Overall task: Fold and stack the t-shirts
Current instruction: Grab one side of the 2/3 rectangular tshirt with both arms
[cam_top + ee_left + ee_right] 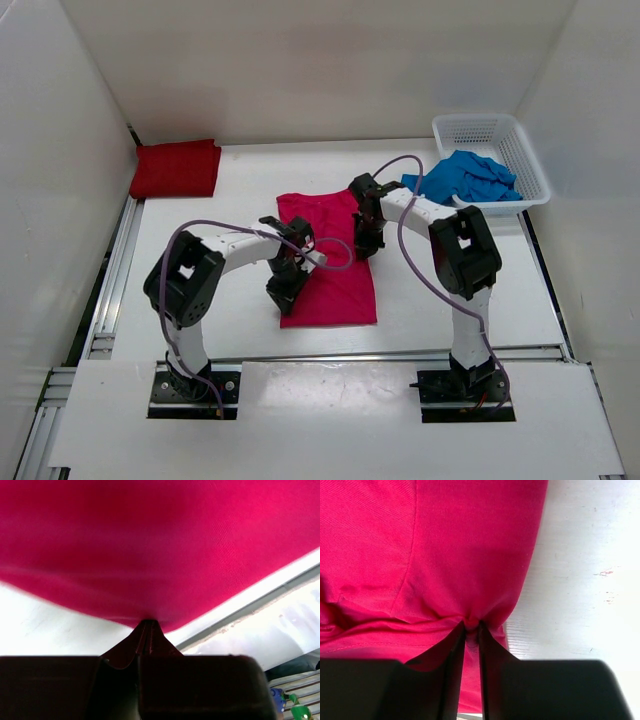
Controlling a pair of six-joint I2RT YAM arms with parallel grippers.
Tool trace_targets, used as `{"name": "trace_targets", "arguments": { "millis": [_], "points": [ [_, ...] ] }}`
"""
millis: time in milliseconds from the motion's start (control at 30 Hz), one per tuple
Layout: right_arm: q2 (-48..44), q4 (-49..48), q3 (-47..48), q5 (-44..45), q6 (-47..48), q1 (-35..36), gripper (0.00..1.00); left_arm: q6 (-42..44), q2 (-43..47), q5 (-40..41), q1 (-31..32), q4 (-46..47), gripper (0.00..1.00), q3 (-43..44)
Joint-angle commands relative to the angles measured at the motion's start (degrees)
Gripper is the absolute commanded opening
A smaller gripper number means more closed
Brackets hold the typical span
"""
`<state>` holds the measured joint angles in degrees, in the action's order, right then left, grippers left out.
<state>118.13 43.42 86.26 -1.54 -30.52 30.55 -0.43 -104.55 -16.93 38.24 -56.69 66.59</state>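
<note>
The pink t-shirt (330, 275) lies mostly flat at the centre of the desk (240, 180), between the two arms, long side running front to back. Both tools are down on it.

L arm: the left tool (146, 625) is closed tight on the shirt's left edge, toward the near end. In the left wrist view a small peak of pink cloth is pinched between the dark fingers, and the rest of the fabric spreads away above it, w/ white desk showing on either side.

R arm: the right tool (471, 627) grips the shirt's right edge nearer the far end. Its jaws are narrow, w/ a bunched knot of cloth caught between the tips. A seam runs down the fabric left of the pinch; bare desk lies to the right.

The dark red t-shirt (177, 168) sits folded into a neat rectangle at the far left corner of the desk, well apart from the pink one.

The blue t-shirt (465, 178) is crumpled – partly inside the white mesh basket (480, 122) at far right, partly spilling over its near left rim toward the desk.
</note>
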Motion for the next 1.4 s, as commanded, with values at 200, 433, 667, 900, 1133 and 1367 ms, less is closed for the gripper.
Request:
{"name": "trace_targets", "arguments": {
  "millis": [200, 433, 667, 900, 1133, 1367],
  "points": [
    [-4.0, 0.1, 0.6, 8.8, -1.2, 0.2, 0.1, 0.4, -5.0, 1.5, 1.3, 2.5, 0.11, -1.5],
    [-4.0, 0.1, 0.6, 9.4, -2.5, -0.8, 0.19, 0.4, -4.9, 1.5, 1.8, 2.5, 0.11, -1.5],
    [-6.8, 1.2, -0.2, 8.8, -2.5, -0.8, 0.48, 0.4, -1.4, 2.6, 1.8, 2.5, 0.2, -1.5],
    [-13.2, 1.8, -5.5, 10.1, -3.6, -0.8, 0.7, 0.4, 2.0, 5.1, 1.8, 1.3, 0.31, -1.5],
    [-14.3, 4.4, -5.9, 11.4, -3.6, -0.8, 0.87, 0.4, 4.7, 7.6, 1.8, 1.2, 0.39, -0.8],
    [-15.0, 5.8, -2.9, 11.4, -3.6, -0.8, 1.0, 0.4, 8.7, 10.0, 1.8, 0.1, 0.56, -1.7]
  ]
}}
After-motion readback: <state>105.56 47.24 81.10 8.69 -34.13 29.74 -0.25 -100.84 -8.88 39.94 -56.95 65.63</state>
